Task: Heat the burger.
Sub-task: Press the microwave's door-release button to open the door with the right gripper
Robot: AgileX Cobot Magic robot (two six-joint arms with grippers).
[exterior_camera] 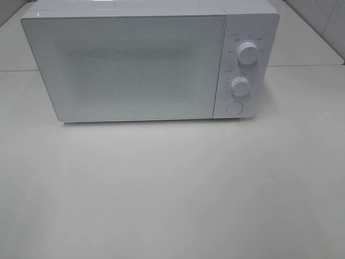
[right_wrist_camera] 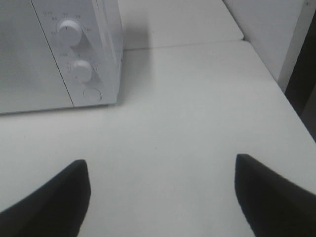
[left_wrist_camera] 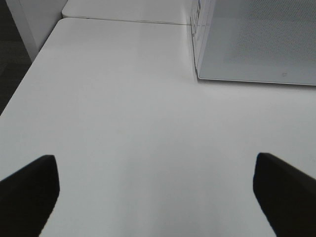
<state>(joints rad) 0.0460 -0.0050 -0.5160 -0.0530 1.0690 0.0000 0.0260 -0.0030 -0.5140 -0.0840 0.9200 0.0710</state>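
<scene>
A white microwave [exterior_camera: 140, 65] stands at the back of the white table with its door shut; it has two round knobs [exterior_camera: 247, 53] and a round button on its right panel. It also shows in the left wrist view [left_wrist_camera: 256, 42] and the right wrist view [right_wrist_camera: 59, 54]. The burger is out of view in every frame. My left gripper [left_wrist_camera: 155, 197] is open and empty above bare table, left of and in front of the microwave. My right gripper [right_wrist_camera: 160, 197] is open and empty above bare table, right of and in front of it. Neither gripper shows in the exterior view.
The white table [exterior_camera: 172, 194] stretches in front of the microwave. A seam runs across the table behind it. The table's left edge [left_wrist_camera: 24, 74] and right edge [right_wrist_camera: 291, 103] drop to a dark floor. A white wall panel [right_wrist_camera: 276, 34] stands at the far right.
</scene>
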